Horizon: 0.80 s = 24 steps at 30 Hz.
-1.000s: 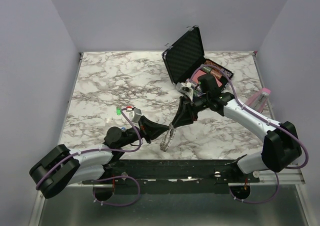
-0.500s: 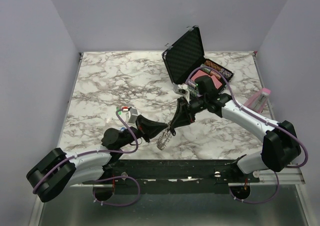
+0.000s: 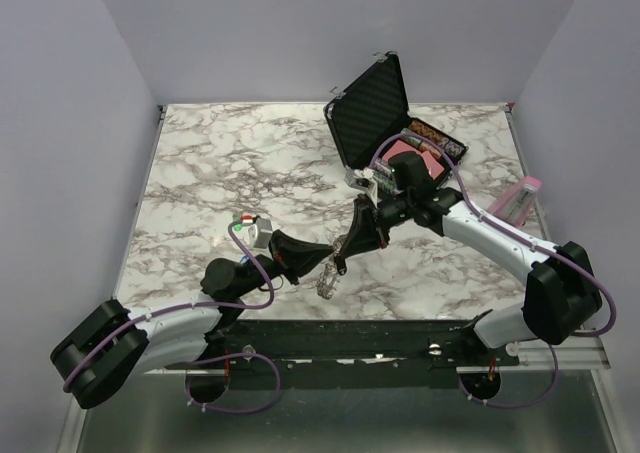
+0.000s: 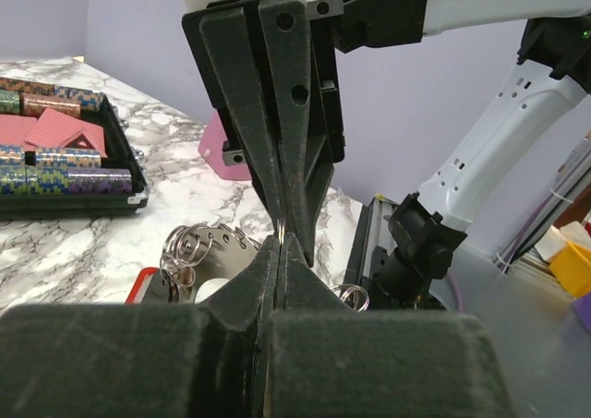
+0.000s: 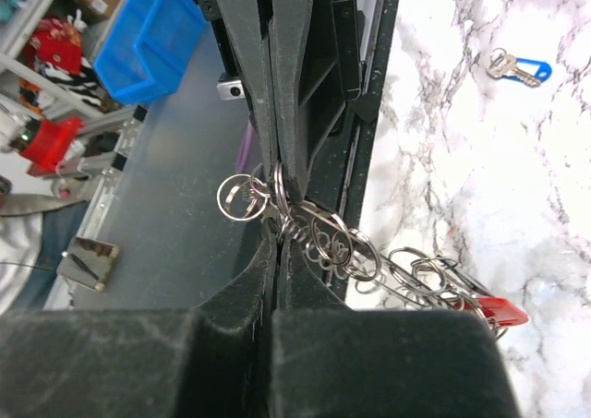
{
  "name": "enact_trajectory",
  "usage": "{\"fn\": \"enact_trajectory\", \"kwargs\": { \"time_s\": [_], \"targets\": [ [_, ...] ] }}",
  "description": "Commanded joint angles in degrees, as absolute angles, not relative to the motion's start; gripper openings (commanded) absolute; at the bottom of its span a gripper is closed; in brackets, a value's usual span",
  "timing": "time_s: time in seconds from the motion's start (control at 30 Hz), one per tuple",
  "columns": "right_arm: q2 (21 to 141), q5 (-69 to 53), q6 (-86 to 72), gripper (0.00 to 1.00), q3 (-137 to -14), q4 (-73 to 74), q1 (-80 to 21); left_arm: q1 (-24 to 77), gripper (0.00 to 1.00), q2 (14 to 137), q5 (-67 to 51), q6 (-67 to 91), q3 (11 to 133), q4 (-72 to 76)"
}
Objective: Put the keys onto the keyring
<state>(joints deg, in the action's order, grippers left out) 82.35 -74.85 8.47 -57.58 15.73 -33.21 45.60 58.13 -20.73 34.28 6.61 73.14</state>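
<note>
Above the near edge of the desk [image 3: 220,163], the left gripper [image 4: 284,243] and right gripper [image 5: 275,235] meet tip to tip. Both sets of jaws are clenched on the keyring [image 5: 332,244], a dangling tangle of thin silver loops with a red-headed key [image 5: 494,312] low on it. Such thin wire could slip free if either pinch twists or pulls away.

A marble-patterned table [image 3: 230,163] bore an open black hard case [image 3: 372,108] right of centre at the top of the overhead frame and a pink object [image 3: 522,197] at the right edge. In the right wrist view, a blue-headed key [image 5: 519,67] lay at upper right.
</note>
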Motion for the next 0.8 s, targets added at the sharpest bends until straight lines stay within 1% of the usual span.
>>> {"fn": "enact_trajectory", "kwargs": {
  "time_s": [0.0, 0.27, 0.6, 0.67, 0.77],
  "targets": [
    [82.7, -75.8, 5.9, 0.00, -56.8, 12.6, -33.5, 45.9, 0.00, 57.1, -19.7, 33.8, 6.2, 82.1],
    [83.3, -76.4, 2.8, 0.00, -55.3, 9.2, -33.6, 45.9, 0.00, 56.5, -18.5, 33.4, 6.8, 83.5],
    [84.6, -75.3, 1.6, 0.01, -54.4, 7.4, -35.3, 46.0, 0.00, 59.5, -18.9, 35.3, 7.3, 88.8],
    [84.6, -75.1, 1.6, 0.02, -54.4, 7.5, -35.3, 45.9, 0.00, 59.7, -18.6, 35.4, 7.0, 89.6],
    [84.6, -75.0, 2.4, 0.08, -54.6, 8.3, -35.3, 45.9, 0.00, 59.3, -18.7, 35.3, 6.8, 89.6]
  ]
}}
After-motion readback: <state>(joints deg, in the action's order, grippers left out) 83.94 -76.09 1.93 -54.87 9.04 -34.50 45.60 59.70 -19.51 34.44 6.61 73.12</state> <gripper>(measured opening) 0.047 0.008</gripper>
